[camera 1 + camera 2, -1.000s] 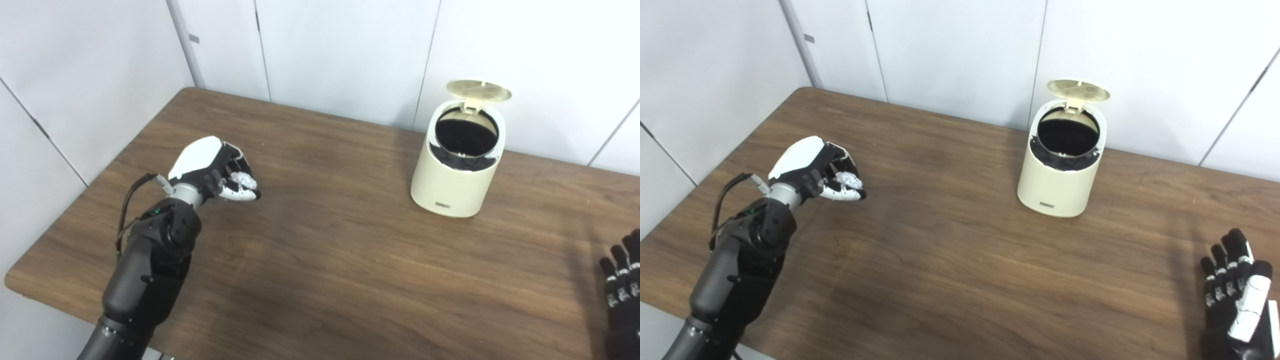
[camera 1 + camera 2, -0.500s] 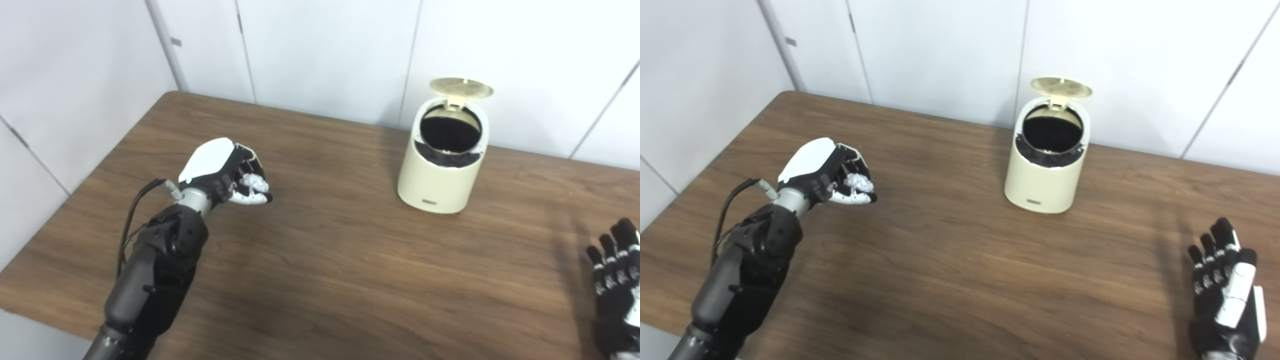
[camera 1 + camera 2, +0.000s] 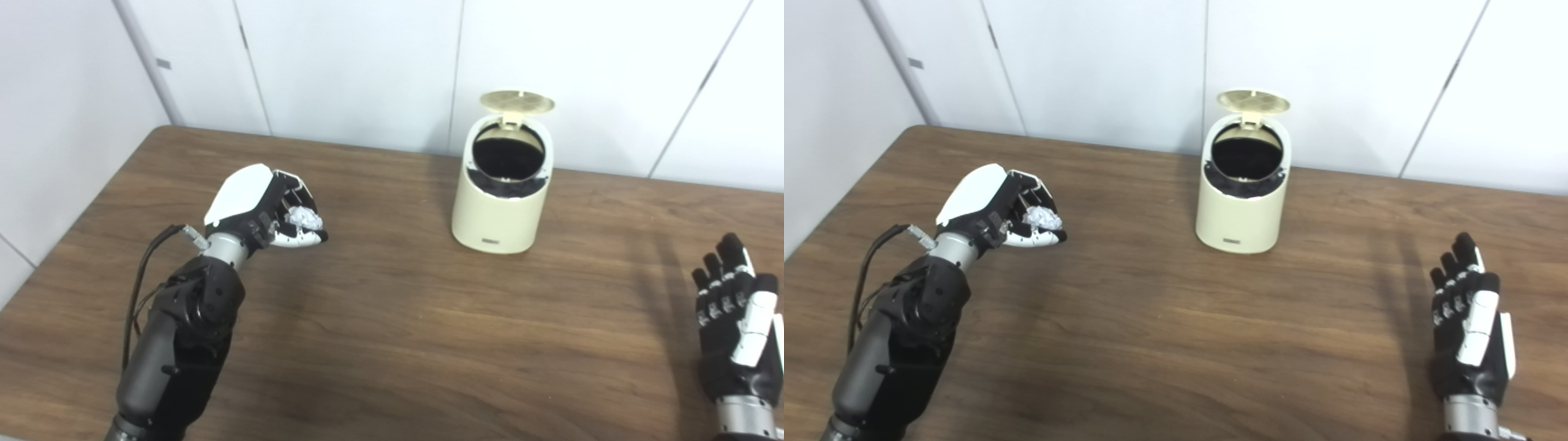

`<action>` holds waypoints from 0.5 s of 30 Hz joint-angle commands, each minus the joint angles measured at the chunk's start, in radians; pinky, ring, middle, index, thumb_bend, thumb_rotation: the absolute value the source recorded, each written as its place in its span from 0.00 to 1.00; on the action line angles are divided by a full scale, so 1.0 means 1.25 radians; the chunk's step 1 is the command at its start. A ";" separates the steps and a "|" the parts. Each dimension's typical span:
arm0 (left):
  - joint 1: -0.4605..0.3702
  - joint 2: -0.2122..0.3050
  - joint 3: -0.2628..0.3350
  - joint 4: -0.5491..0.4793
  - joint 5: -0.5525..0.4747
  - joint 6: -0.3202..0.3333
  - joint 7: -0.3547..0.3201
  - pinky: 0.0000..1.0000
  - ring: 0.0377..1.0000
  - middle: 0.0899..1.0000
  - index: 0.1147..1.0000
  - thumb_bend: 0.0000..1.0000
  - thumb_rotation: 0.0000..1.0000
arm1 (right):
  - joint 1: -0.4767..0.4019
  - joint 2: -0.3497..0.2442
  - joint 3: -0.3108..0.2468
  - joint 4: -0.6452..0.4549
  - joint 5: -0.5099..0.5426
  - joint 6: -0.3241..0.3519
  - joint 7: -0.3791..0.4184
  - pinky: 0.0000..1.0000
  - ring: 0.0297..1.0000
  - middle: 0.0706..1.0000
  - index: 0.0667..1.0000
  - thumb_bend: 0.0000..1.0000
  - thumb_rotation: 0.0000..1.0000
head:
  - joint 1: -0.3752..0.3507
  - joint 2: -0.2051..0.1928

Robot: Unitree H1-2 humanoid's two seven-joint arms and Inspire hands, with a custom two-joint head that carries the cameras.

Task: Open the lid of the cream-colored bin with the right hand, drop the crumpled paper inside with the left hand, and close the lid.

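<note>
With the lid (image 3: 517, 102) already up on the cream-colored bin (image 3: 501, 202), well ahead and right of the left robot hand (image 3: 269, 205) clutching the crumpled paper (image 3: 304, 217), dropping and closing remain; right robot hand (image 3: 1473, 334) waits empty, fingers spread.

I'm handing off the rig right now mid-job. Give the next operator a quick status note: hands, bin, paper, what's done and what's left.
Left hand: shut on the crumpled paper, held above the table, well left of the bin.
Right hand: open, holding nothing, at the near right, clear of the bin.
Cream-colored bin: upright at the back of the table, lid standing open.
Done: lid opened, paper picked up.
Left: carry the paper over the opening, drop it in, close the lid.
</note>
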 commanded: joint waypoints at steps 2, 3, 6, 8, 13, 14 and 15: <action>-0.041 0.008 0.004 -0.020 0.002 -0.013 0.034 0.47 0.41 0.46 0.40 0.50 0.00 | 0.020 0.011 0.004 0.037 -0.009 -0.027 -0.001 1.00 0.99 0.99 0.92 0.50 0.96 | -0.007 0.000; -0.041 0.008 0.005 -0.017 -0.005 -0.023 0.040 0.49 0.41 0.46 0.40 0.50 0.00 | 0.021 0.012 0.006 0.036 -0.013 -0.026 -0.003 1.00 0.99 0.99 0.93 0.50 0.97 | -0.017 0.000; -0.043 0.011 0.001 -0.006 -0.016 -0.040 0.058 0.51 0.42 0.47 0.39 0.50 0.00 | 0.024 0.017 0.012 0.033 -0.022 -0.025 -0.006 1.00 0.99 0.99 0.93 0.49 0.98 | -0.036 0.000; -0.046 0.014 -0.003 0.000 -0.019 -0.048 0.064 0.50 0.42 0.47 0.38 0.50 0.00 | 0.025 0.022 0.014 0.034 -0.025 -0.025 -0.008 1.00 0.98 0.97 0.91 0.49 0.97 | -0.048 -0.001; -0.056 0.018 -0.010 0.015 -0.024 -0.063 0.072 0.45 0.39 0.45 0.41 0.50 0.00 | 0.028 0.030 0.024 0.035 -0.036 -0.022 -0.011 0.99 0.98 0.97 0.90 0.50 0.93 | -0.077 -0.006; -0.058 0.017 -0.011 0.018 -0.024 -0.063 0.075 0.45 0.39 0.45 0.41 0.50 0.00 | 0.029 0.032 0.025 0.037 -0.038 -0.023 -0.011 0.99 0.98 0.96 0.90 0.51 0.93 | -0.087 -0.009; -0.062 0.014 -0.012 0.021 -0.023 -0.060 0.079 0.44 0.39 0.45 0.41 0.50 0.00 | 0.030 0.035 0.026 0.036 -0.040 -0.024 -0.013 0.99 0.97 0.96 0.90 0.50 0.92 | -0.093 -0.012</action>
